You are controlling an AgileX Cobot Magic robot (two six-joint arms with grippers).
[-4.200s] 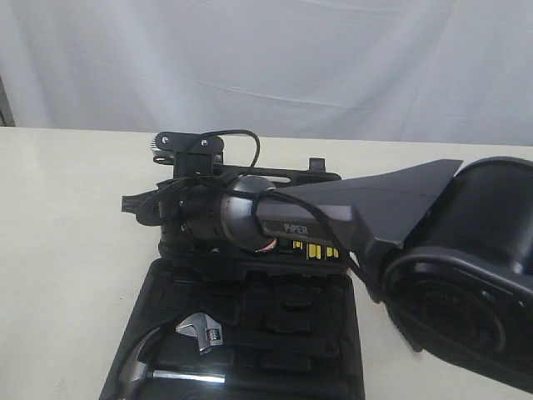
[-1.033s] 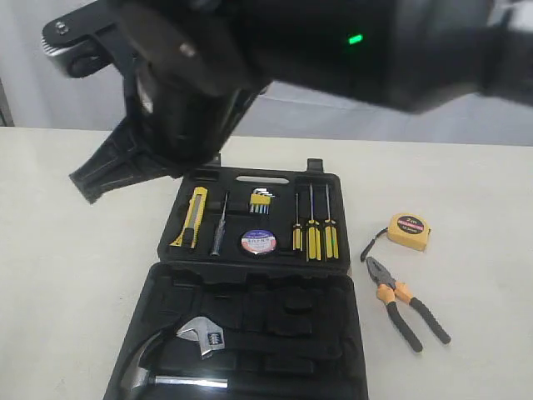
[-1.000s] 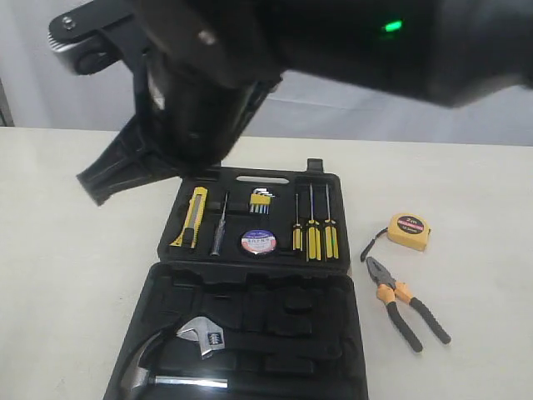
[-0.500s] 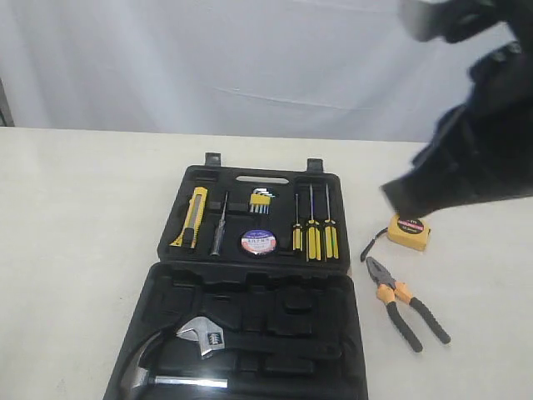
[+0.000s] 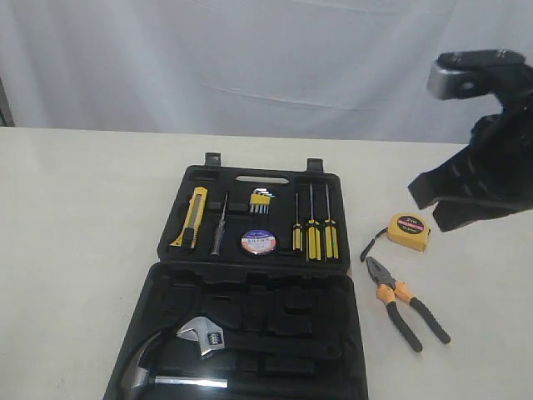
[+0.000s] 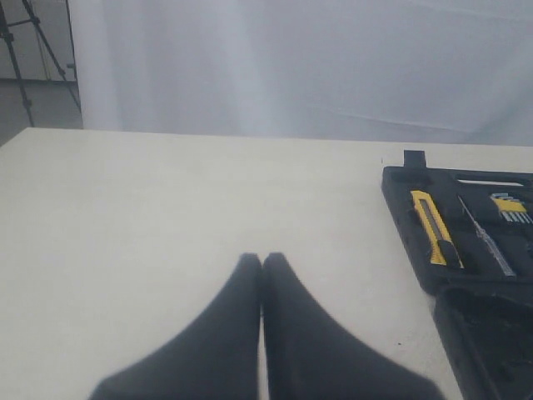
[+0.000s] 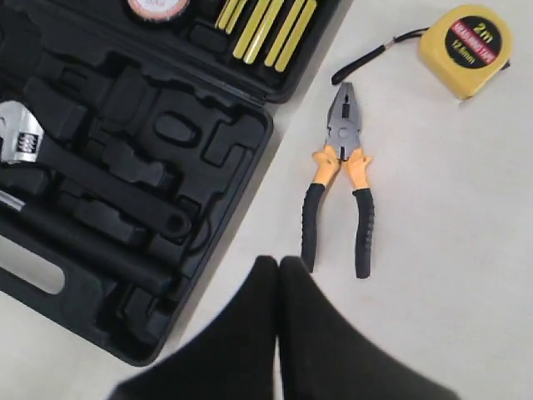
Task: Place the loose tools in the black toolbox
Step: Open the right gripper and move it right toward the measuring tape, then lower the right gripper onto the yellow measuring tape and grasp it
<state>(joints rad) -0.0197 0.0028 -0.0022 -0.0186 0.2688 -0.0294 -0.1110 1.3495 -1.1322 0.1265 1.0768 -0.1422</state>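
The black toolbox (image 5: 250, 292) lies open in the middle of the table. In its far half rest the yellow-and-black utility knife (image 5: 195, 217) and the small tape roll (image 5: 257, 242). On the bare table to the right lie the yellow tape measure (image 5: 407, 231) and the orange-and-black pliers (image 5: 406, 302). My right gripper (image 5: 423, 208) hangs shut and empty above the tape measure. In the right wrist view its tips (image 7: 278, 263) sit just short of the pliers' (image 7: 341, 183) handles, with the tape measure (image 7: 466, 46) beyond. My left gripper (image 6: 261, 260) is shut and empty over bare table, left of the knife (image 6: 435, 237).
Yellow-handled screwdrivers (image 5: 312, 233), hex keys (image 5: 261, 200) and a slim grey screwdriver (image 5: 218, 225) fill the far half. A silver wrench (image 5: 204, 333) and hammer (image 5: 146, 371) lie in the near half. A white curtain hangs behind the table.
The right arm has swung from over the toolbox's left side across to the right and now hangs above the tape measure. The tools on the table have not moved.
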